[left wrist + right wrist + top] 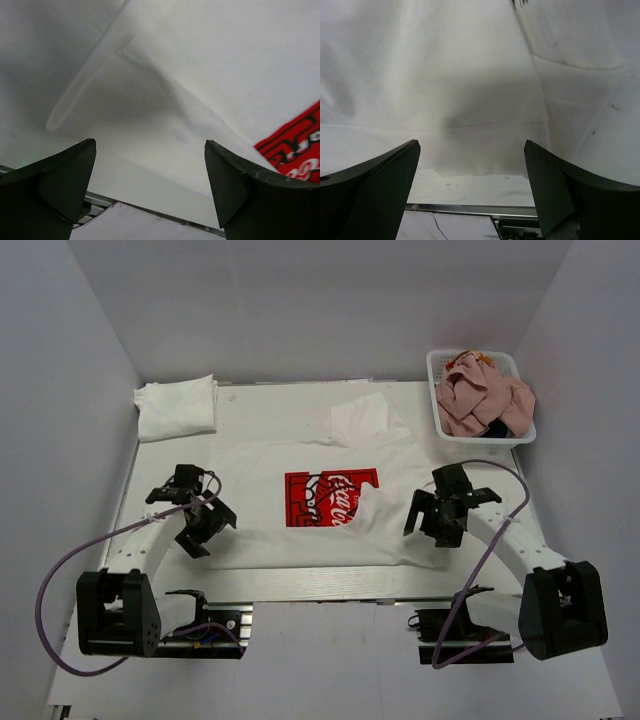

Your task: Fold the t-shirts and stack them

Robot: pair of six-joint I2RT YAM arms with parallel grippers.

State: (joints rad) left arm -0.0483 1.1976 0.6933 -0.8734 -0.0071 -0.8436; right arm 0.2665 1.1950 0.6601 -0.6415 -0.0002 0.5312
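Observation:
A white t-shirt (300,455) with a red Coca-Cola print (330,497) lies spread on the table, its near hem folded up over the print's right corner. My left gripper (203,527) is open above the shirt's near left edge (165,125). My right gripper (440,522) is open above the shirt's near right edge (470,100). Both are empty. Plain white folded shirts (177,406) lie at the far left corner. A pink shirt (480,400) and a navy one (497,427) lie in the basket.
A white mesh basket (438,365) stands at the far right corner. The table's metal front rail (320,585) runs just in front of the near hem and shows in the left wrist view (165,214) and in the right wrist view (470,209). White walls enclose the table.

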